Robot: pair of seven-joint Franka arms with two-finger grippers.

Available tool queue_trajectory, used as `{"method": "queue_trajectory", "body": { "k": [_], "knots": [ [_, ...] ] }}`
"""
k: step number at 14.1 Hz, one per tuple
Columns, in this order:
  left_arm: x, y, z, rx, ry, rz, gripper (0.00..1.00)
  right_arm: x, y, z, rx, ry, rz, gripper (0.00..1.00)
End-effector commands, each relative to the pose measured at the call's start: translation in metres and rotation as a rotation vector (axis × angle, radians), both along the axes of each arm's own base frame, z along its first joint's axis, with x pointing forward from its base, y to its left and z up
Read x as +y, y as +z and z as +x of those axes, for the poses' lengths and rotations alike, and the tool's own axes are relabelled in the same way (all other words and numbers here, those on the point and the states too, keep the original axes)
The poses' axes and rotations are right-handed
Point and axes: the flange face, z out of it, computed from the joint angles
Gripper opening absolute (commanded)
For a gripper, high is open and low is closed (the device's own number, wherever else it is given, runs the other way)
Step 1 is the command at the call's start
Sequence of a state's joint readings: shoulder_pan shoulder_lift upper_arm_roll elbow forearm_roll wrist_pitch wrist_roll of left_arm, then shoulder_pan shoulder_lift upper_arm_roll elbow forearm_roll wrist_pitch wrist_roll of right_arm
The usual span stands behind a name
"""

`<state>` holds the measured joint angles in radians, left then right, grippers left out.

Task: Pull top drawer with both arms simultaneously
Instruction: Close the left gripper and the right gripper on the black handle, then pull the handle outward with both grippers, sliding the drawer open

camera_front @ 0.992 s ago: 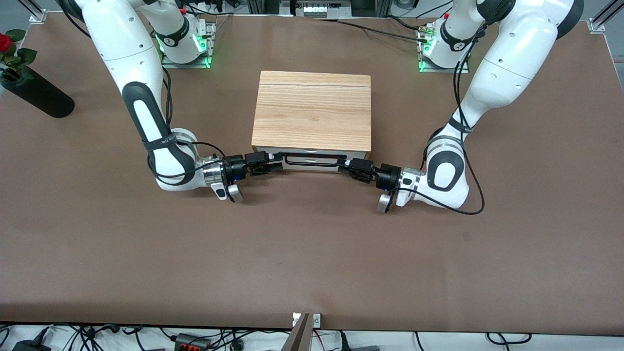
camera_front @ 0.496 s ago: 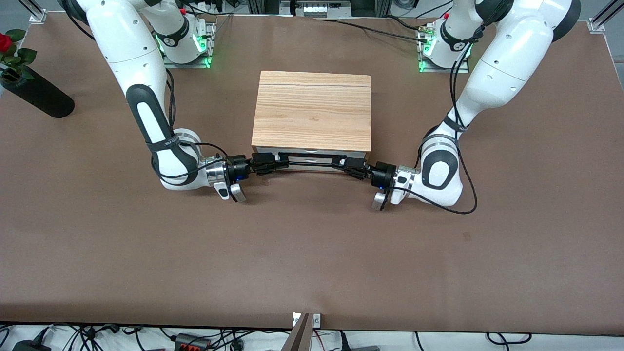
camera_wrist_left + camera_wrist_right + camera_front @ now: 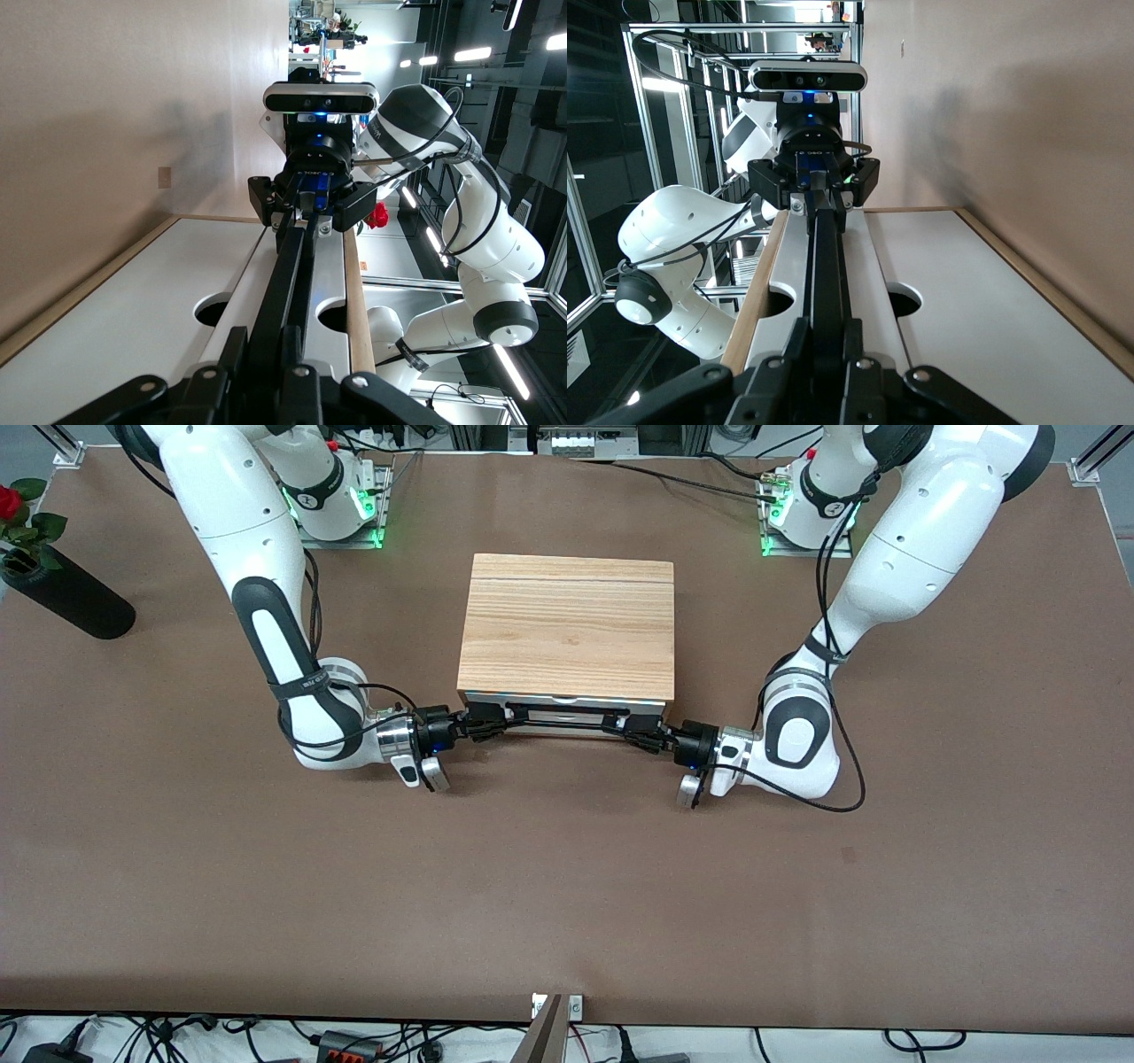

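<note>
- The top drawer (image 3: 567, 707) sits under the wooden box's (image 3: 567, 627) top, mid-tabletop (image 3: 567, 886), its front facing the camera.
- Left end effector (image 3: 631, 732) clenched on the black handle (image 3: 560, 723).
- Right end effector (image 3: 493, 723) clenched on the handle's other end.

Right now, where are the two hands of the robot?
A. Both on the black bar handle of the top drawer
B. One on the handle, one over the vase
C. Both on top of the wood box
A: the left hand and the right hand each clamp one end of the black bar handle on the top drawer.
</note>
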<state>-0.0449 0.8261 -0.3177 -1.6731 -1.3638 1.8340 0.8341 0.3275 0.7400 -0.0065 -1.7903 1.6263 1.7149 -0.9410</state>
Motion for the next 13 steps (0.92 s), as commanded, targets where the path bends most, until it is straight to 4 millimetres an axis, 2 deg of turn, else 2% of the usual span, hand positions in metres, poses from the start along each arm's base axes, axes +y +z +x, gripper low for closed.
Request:
{"method": "queue_trajectory", "body": {
  "k": [1,4,6,8,10,13],
  "knots": [
    [-0.004,0.007,0.012,-0.017,0.048,0.0,0.16,0.001,0.001,0.0,-0.022,-0.013,-0.002,0.19],
    [-0.004,0.012,0.021,-0.039,0.052,-0.003,0.15,0.002,0.002,0.001,-0.025,-0.014,-0.002,0.18],
    [-0.006,0.012,0.021,-0.037,0.051,-0.005,0.15,0.003,0.003,0.006,-0.035,-0.017,-0.003,0.18],
    [-0.005,0.006,0.022,-0.033,0.053,-0.003,0.15,0.003,0.001,0.018,-0.049,-0.027,-0.007,0.18],
    [-0.004,0.009,0.038,-0.06,0.066,-0.015,0.15,0.0,-0.01,0.033,-0.059,-0.036,-0.008,0.18],
    [-0.002,0.006,0.049,-0.077,0.089,-0.006,0.15,-0.005,-0.023,0.057,-0.079,-0.051,-0.009,0.18]
  ]
}}
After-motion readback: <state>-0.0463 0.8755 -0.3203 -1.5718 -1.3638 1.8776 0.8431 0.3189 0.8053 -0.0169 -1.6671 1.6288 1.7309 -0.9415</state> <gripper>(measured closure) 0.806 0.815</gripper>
